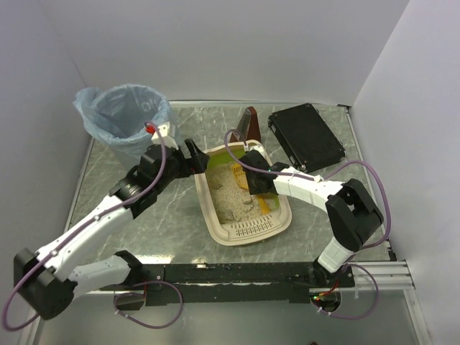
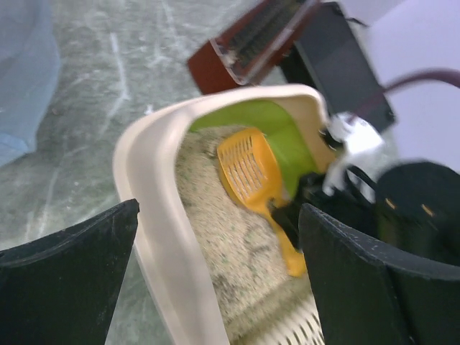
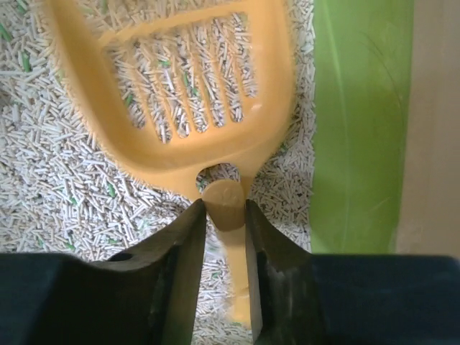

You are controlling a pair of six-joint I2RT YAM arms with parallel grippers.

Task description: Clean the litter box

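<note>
The litter box (image 1: 215, 215) is a cream tray with a lime-green end wall (image 3: 359, 122) and pale litter, and it sits mid-table. An orange slotted scoop (image 3: 172, 93) lies on the litter. My right gripper (image 3: 226, 207) is shut on the scoop's handle just behind the head, both fingers pressed against it; from above the right gripper (image 1: 253, 180) is inside the box near the far end. My left gripper (image 2: 217, 208) is open, its fingers (image 2: 72, 280) standing either side of the box's left rim (image 2: 162, 237) without touching it. From above the left gripper (image 1: 194, 154) hovers at the box's far-left corner.
A round bin lined with a blue bag (image 1: 126, 115) stands at the back left. A flat black case (image 1: 305, 136) lies at the back right. A brown holder with a brush (image 1: 248, 126) stands just behind the box. White walls enclose the table.
</note>
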